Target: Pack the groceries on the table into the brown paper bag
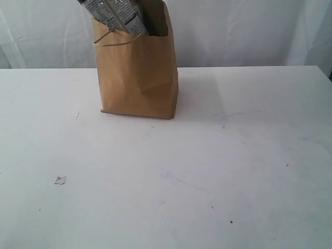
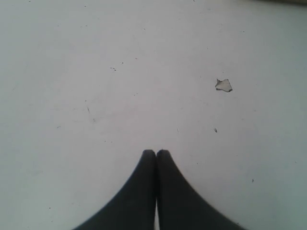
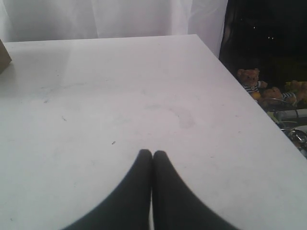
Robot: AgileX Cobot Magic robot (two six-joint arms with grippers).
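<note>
Exterior view showed the bag (image 1: 137, 78) upright at 12 o'clock on the table (image 1: 207, 171), with a packet (image 1: 116, 14) leaning toward 11 o'clock from its mouth. Nothing else but a small scrap lay loose in view. The left gripper (image 2: 156, 152) and right gripper (image 3: 152, 152) were pressed closed and empty. The left was probably nearer the bag.

Paper bag (image 1: 137, 78): plain kraft brown. Packet (image 1: 118, 14): grey-white, dense dark print. Counter (image 1: 207, 181): white, faint grey scuffs, few dark specks.

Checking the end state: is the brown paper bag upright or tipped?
Upright. The brown paper bag stands on its base on the table, mouth up, a printed packet poking out.
</note>
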